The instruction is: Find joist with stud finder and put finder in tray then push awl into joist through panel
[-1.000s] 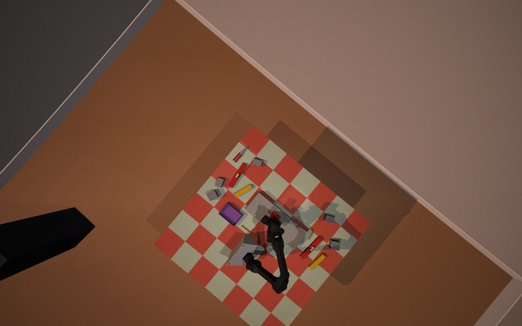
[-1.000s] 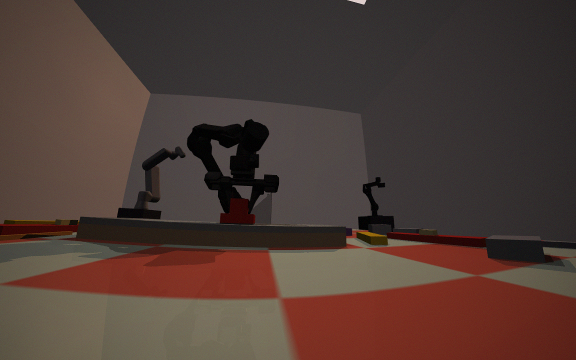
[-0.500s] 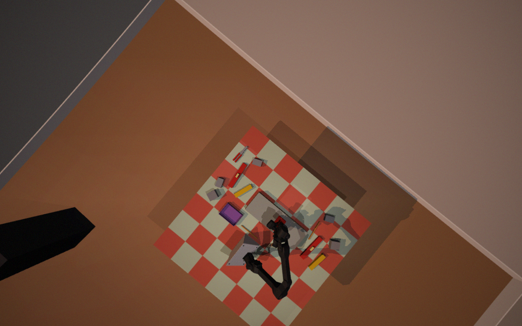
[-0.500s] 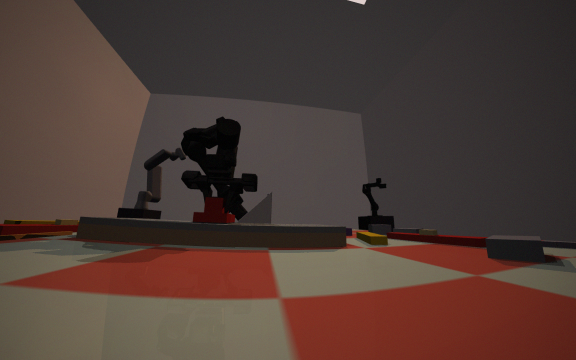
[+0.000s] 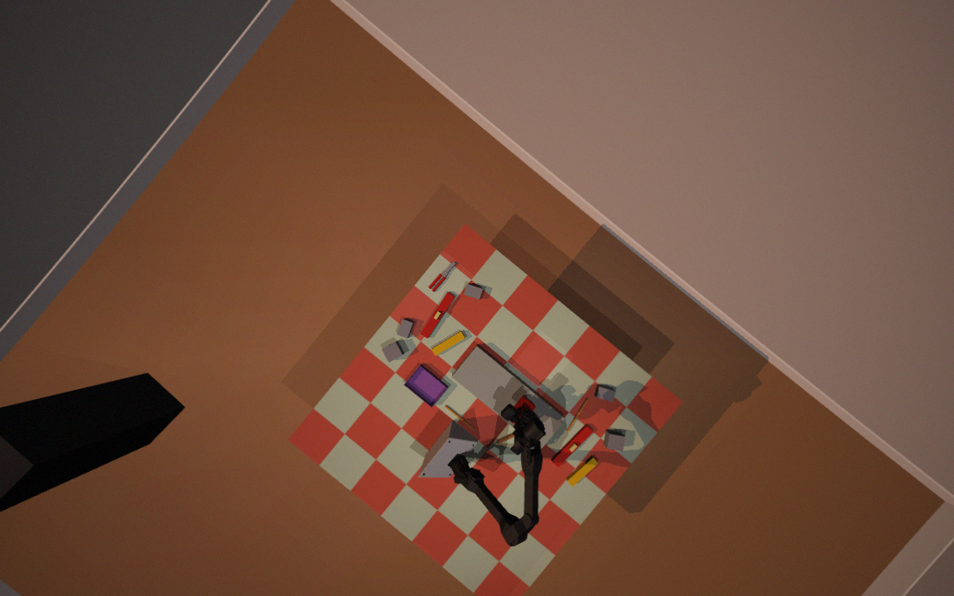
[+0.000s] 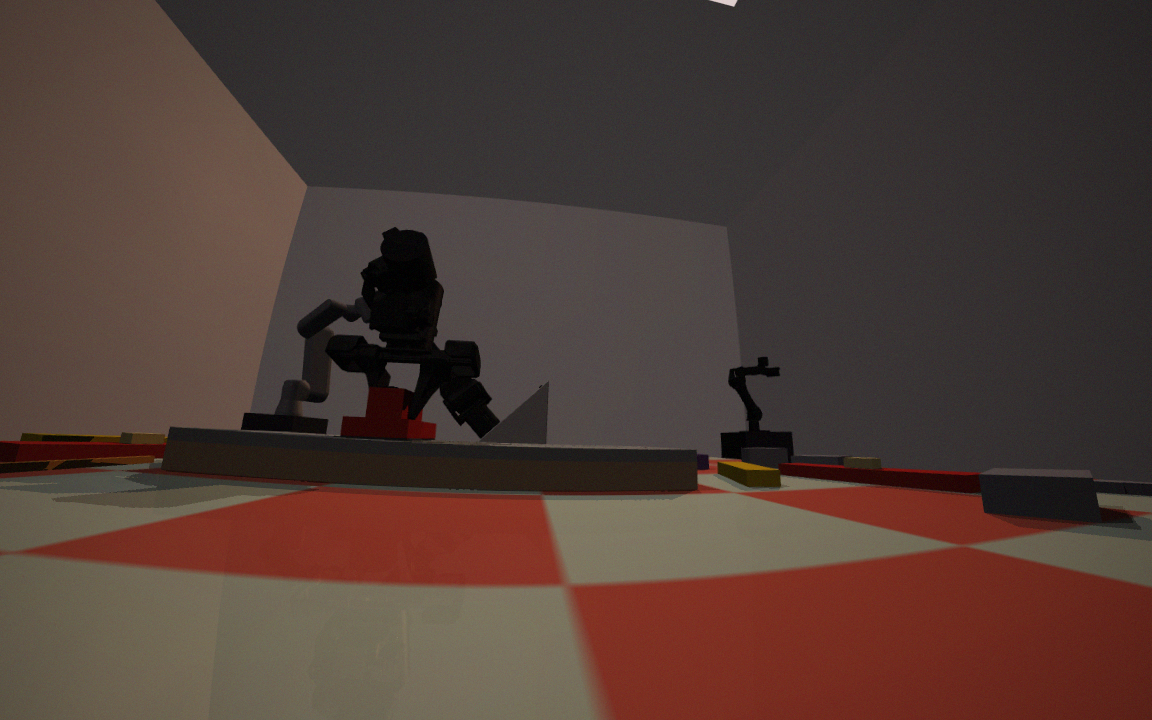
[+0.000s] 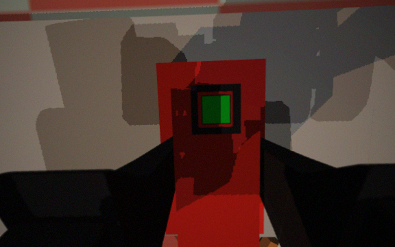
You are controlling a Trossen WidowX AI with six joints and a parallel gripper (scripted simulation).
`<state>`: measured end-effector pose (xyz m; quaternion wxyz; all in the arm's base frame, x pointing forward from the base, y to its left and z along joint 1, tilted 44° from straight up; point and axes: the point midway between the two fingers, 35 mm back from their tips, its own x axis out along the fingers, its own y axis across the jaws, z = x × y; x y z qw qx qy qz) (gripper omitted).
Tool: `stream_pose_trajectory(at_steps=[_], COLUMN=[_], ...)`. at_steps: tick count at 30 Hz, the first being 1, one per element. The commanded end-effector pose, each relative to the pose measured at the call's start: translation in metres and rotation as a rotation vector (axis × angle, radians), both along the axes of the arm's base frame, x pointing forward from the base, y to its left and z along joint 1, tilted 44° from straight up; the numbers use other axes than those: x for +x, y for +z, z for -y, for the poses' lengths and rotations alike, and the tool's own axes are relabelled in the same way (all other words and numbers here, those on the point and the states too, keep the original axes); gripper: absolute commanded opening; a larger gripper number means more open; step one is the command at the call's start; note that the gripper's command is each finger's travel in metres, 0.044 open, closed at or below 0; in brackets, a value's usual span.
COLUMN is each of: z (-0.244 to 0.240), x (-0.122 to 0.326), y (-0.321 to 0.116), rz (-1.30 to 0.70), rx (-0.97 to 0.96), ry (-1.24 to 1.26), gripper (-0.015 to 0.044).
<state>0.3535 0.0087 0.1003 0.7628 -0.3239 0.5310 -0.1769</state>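
Note:
The red stud finder (image 5: pixel 526 403) (image 6: pixel 388 428) (image 7: pixel 214 213) stands upright on the grey floor panel (image 5: pixel 477 370) (image 6: pixel 562 467) (image 7: pixel 9 103); its small square display shows green in the wrist view. My gripper (image 6: pixel 394 401) (image 7: pixel 217 145) is shut on the stud finder, a finger on each side. The purple tray (image 5: pixel 427 385) lies on the checkered mat left of the panel, with nothing visible in it. Thin orange-brown sticks, one left of the arm (image 5: pixel 460 416) and one right of it (image 5: pixel 577 415), lie near the panel; I cannot tell which is the awl. The joist is hidden.
A grey slanted plate (image 5: pixel 445 461) (image 6: pixel 526 419) stands near the arm. Red levels (image 5: pixel 437 314) (image 5: pixel 573 443), yellow bars (image 5: pixel 449 342) (image 5: pixel 582 471), pliers (image 5: pixel 441 276) and several grey blocks lie around the panel on the checkered mat (image 5: pixel 406 513).

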Motion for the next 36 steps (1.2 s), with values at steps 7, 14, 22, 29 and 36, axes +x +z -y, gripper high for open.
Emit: stream_pose_trajectory(at_steps=[7,14,22,29,36], z=[0.034,0.053,0.074,0.089,0.089], x=[0.002,0.004,0.006,0.007,0.007], y=[0.032,0.050,0.071,0.086,0.086], rz=[0.009,0.010,0.011,0.011,0.011], rx=[-0.012,-0.014,-0.015,-0.016,-0.016], ry=[-0.011,-0.011,-0.011,-0.011,-0.011], gripper=[0.0000,0.0000,0.0000,0.0000,0.0000])
